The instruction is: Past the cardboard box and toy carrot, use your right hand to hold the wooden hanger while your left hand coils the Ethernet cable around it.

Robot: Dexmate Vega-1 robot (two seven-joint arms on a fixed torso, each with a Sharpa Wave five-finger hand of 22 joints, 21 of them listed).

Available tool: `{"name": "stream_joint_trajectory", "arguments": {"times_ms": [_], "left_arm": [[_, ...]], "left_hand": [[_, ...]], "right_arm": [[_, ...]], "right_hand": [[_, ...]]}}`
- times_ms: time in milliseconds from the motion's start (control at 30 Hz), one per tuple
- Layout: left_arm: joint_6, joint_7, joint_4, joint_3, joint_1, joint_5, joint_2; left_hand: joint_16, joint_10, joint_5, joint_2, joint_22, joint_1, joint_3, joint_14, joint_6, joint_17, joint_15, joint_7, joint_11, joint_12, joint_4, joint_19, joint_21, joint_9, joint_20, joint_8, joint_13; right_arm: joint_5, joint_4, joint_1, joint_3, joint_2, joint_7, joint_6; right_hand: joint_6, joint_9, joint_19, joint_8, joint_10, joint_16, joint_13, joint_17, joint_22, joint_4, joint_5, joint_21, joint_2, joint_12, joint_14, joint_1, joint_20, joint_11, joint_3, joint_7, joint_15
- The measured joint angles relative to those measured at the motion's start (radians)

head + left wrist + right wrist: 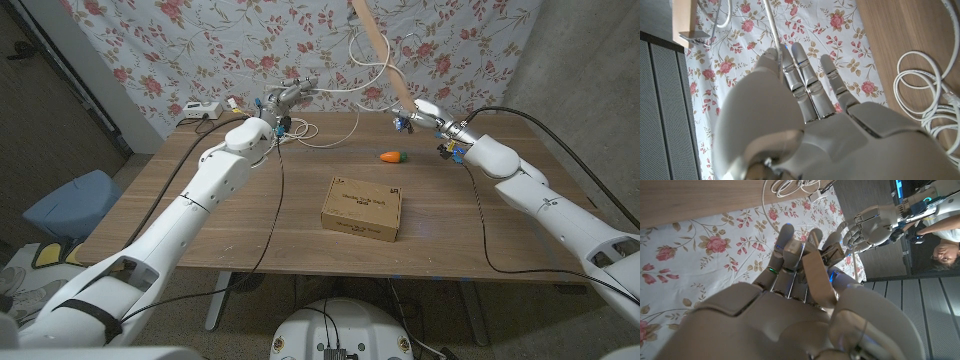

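Right robot hand (418, 112) grips the wooden hanger (381, 45), left robot hand (285, 96) pinches the Ethernet cable (774, 27); I judge that pinch thin, so tension could pull it free.

- White, glossy right hand (418, 112) with silvery metal fingers (790, 255), blue lights glowing between them.
- Pale tan wooden hanger (381, 47), plain grain.
- White Ethernet cable (335, 88), loops pale on the brown wood-grain desk (250, 220).
- Orange toy carrot (390, 156), green tip.
- Tan cardboard box (362, 208), dark print on the lid.
- Backdrop cloth (200, 40): white, red roses, green-brown leaves.
- White left hand (283, 97), grey metal fingers (807, 75).
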Motion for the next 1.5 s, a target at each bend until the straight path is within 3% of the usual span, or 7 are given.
{"name": "stream_joint_trajectory", "arguments": {"times_ms": [333,367,400,700,733,1000,1500], "left_arm": [[0.006,0.003,0.029,0.019,-0.041,-0.004,-0.009],[0.027,0.003,0.031,0.021,-0.047,-0.006,-0.008],[0.034,0.001,0.032,0.022,-0.049,-0.006,-0.008],[0.07,-0.018,0.044,0.046,-0.102,-0.005,0.009],[0.102,-0.038,0.046,0.05,-0.113,-0.002,0.014],[0.18,-0.083,0.05,0.076,-0.179,0.005,0.043],[0.376,-0.218,0.042,0.163,-0.355,0.064,0.115]], "left_hand": [[-0.007,0.001,0.0,0.0,-0.005,0.0,-0.001,0.0,-0.002,0.0,0.0,0.002,-0.001,-0.003,-0.001,0.0,0.011,0.0,0.0,-0.002,0.0],[-0.007,0.001,0.0,0.0,-0.005,0.0,-0.001,0.0,-0.002,0.0,0.0,0.002,-0.001,-0.003,-0.001,0.0,0.011,0.0,0.0,-0.002,0.0],[-0.007,0.001,0.0,0.0,-0.005,0.0,-0.001,0.0,-0.002,0.0,0.0,0.002,-0.001,-0.003,-0.001,0.0,0.011,0.0,0.0,-0.002,0.0],[-0.007,0.001,0.0,0.001,-0.009,0.001,-0.001,0.007,-0.002,0.005,-0.004,0.002,-0.001,-0.011,-0.001,-0.004,0.014,0.0,0.004,-0.003,0.007],[-0.007,0.001,0.0,0.001,-0.009,0.001,-0.001,0.007,-0.002,0.005,-0.004,0.002,-0.001,-0.011,-0.001,-0.004,0.017,0.0,0.004,-0.004,0.007],[-0.007,0.007,-0.003,0.007,-0.014,0.008,-0.003,0.015,-0.007,0.014,-0.004,0.007,0.004,-0.015,-0.003,-0.003,0.026,0.006,0.011,-0.007,0.009],[0.0,0.017,-0.017,0.013,-0.014,0.014,-0.003,0.018,-0.022,0.032,-0.007,0.022,0.014,-0.026,-0.003,-0.007,0.045,0.012,0.025,-0.012,-0.002]], "right_arm": [[-0.124,-0.024,-0.007,-0.001,-0.008,-0.034,0.024],[-0.141,-0.083,-0.023,-0.002,-0.028,-0.039,0.026],[-0.149,-0.094,-0.027,-0.002,-0.032,-0.042,0.027],[-0.293,-0.142,-0.039,0.0,-0.047,-0.102,0.034],[-0.315,-0.171,-0.046,0.005,-0.057,-0.112,0.034],[-0.423,-0.207,-0.048,0.0,-0.074,-0.146,0.021],[-0.477,-0.205,0.013,-0.083,-0.088,-0.037,-0.056]], "right_hand": [[-0.006,0.0,0.0,0.0,-0.004,0.0,0.001,0.0,0.0,0.0,0.0,-0.004,-0.005,0.0,0.0,-0.005,0.0,0.004,0.0,-0.005,0.0],[-0.006,-0.001,0.0,0.0,-0.004,0.0,0.0,0.0,0.0,0.0,0.0,-0.004,-0.005,0.0,0.0,-0.005,0.0,0.004,0.0,-0.005,0.0],[-0.006,-0.002,0.0,0.0,-0.004,0.0,-0.004,0.0,0.0,0.0,0.0,-0.004,-0.005,0.0,0.0,-0.005,0.0,0.004,0.0,-0.005,0.0],[-0.006,-0.003,0.0,0.0,-0.009,0.0,-0.004,0.0,0.0,0.003,0.0,-0.015,-0.005,0.0,-0.002,-0.005,0.0,0.009,-0.006,-0.005,-0.001],[-0.006,-0.003,0.0,0.0,-0.009,0.0,-0.017,0.0,0.0,0.003,0.0,-0.015,-0.005,0.01,-0.002,-0.005,0.0,0.009,-0.006,-0.005,-0.001],[-0.009,-0.009,-0.009,-0.006,-0.017,0.0,-0.026,0.0,0.0,0.006,0.0,-0.02,-0.009,0.02,-0.008,-0.009,0.002,0.008,-0.009,-0.009,0.0],[-0.014,-0.021,-0.012,-0.007,-0.033,0.0,-0.052,0.0,0.0,0.007,0.0,-0.031,-0.003,-0.003,-0.032,-0.015,-0.002,0.013,-0.01,-0.004,0.001]]}}
